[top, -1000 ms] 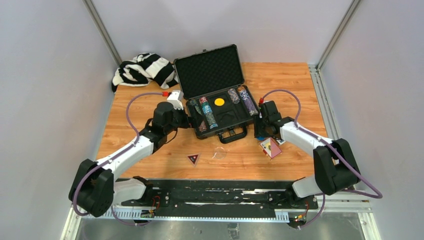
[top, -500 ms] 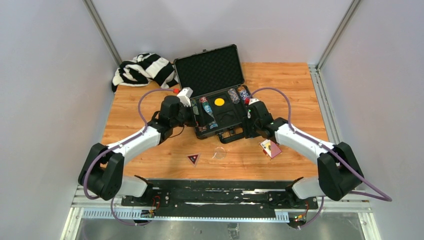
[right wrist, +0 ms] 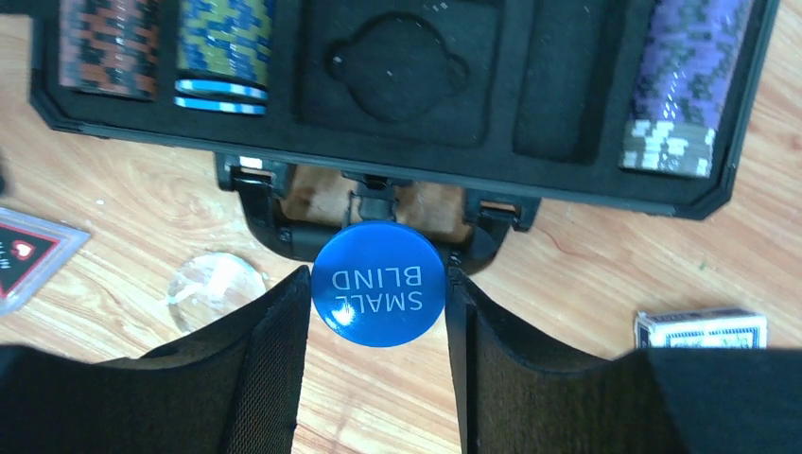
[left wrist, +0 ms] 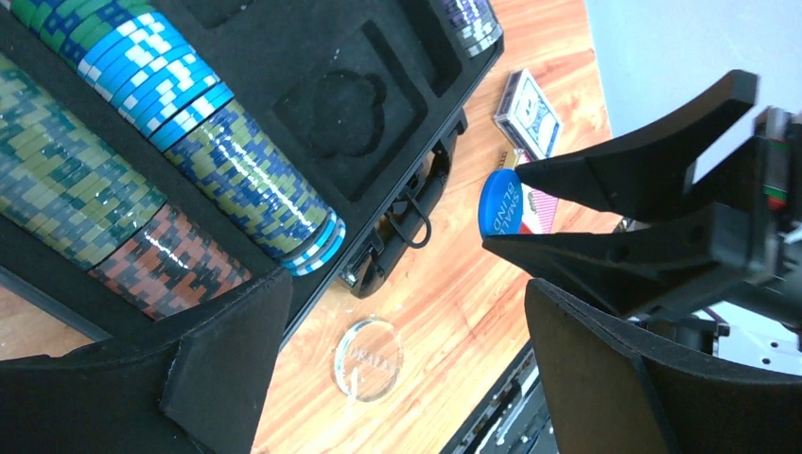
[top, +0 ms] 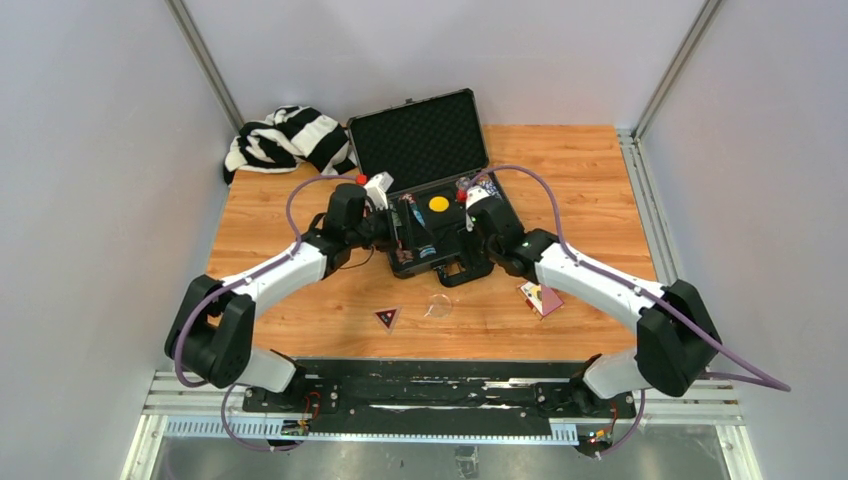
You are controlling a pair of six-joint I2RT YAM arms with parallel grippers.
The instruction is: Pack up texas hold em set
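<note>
Texas hold em set components were located as follows. The black rectangular hard case [top: 420,142] stood at the middle of the wooden desk [top: 570,160] towards the far edge, its foam-lined lid raised towards that edge. Multicoloured poker chip stacks [left wrist: 142,123] lay in the foam slots on the left side of the case, and a purple chip stack [right wrist: 686,85] lay in a slot on the right side. A small yellow round disc [top: 439,203] rested in the centre of the case.

The right gripper [right wrist: 378,277] was closed partway on a blue round disc marked SMALL BLIND [right wrist: 378,284], one finger pressed against each side of its rim. In the right wrist view the disc sat over the case handle [right wrist: 284,232].

The left gripper [left wrist: 407,284] was spread wide with nothing between its fingers. It hung at the left side of the case, next to the chip stacks; contact with the case could not be determined.

A clear round disc [top: 438,305] lay on the desk just beyond the handle, towards the near edge. A blue-backed card deck [right wrist: 702,328] lay near the case towards the right edge. A black-and-white striped cloth [top: 288,138] was bunched at the far left corner.
</note>
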